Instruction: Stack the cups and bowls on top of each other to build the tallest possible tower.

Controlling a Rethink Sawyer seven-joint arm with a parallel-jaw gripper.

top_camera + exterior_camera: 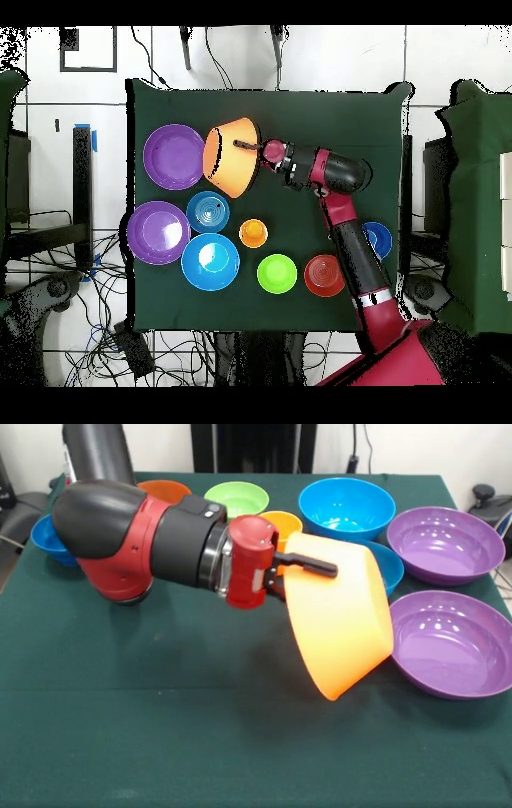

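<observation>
The big yellow-orange bowl [340, 620] hung nearest the front camera, tipped on its side with its rim facing toward my wrist, lifted above the green bench [160, 744]. My claw [308, 566] was clamped on its wall: one black finger [308, 566] lay along the outside, and the other was hidden inside or behind the bowl, so I could only judge the grip by the bowl hanging there.

Just past the bowl's base, on the side away from my arm, sat two wide purple bowls [454, 644] [445, 544], both upright on the bench; the nearer one was cut off at the frame edge in the front view. Whether the held bowl touched it I could not tell. Behind my claw, toward the pedestal, the light-blue bowl [207, 211] was mostly hidden in the front view by the bowl I held, showing only a sliver. The big blue bowl [346, 506] stood beyond it, the green bowl [237, 498] beside that.

The orange cup [282, 526] peeped out just behind my wrist, half covered. The orange-red bowl [163, 490] and the dark-blue bowl [50, 538] were largely masked by my arm [128, 536]; from overhead the arm crossed the dark-blue one [379, 238].
</observation>
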